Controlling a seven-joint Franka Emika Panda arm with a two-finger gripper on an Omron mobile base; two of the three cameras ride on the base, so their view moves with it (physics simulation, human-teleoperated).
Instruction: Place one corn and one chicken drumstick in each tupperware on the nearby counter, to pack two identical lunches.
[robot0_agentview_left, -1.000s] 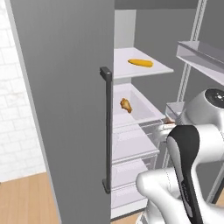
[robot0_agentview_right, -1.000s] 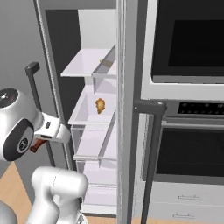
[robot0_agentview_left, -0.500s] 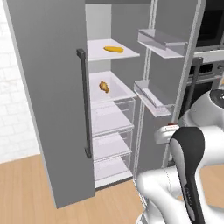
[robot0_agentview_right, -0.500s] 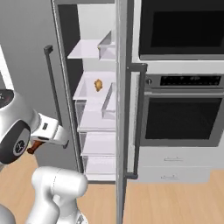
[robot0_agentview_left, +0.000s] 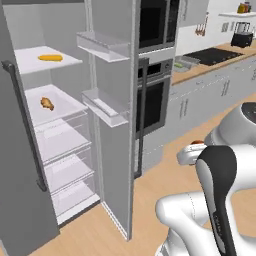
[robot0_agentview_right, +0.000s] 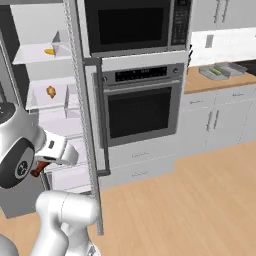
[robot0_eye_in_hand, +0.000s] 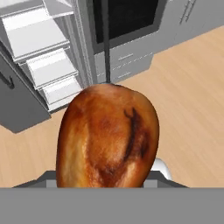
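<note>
Browned chicken drumstick (robot0_eye_in_hand: 107, 138) in gripper (robot0_eye_in_hand: 107, 186), long axis upright in hand view

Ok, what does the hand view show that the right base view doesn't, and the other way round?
Hand view: the browned skin of the held drumstick, up close. Right base view: the corn and a second drumstick on fridge shelves, the microwave, and the tupperware on the counter. Both: the open fridge, the oven and the wooden floor.

End effector (robot0_eye_in_hand: 107, 175) — clamped, arm folded low
</note>
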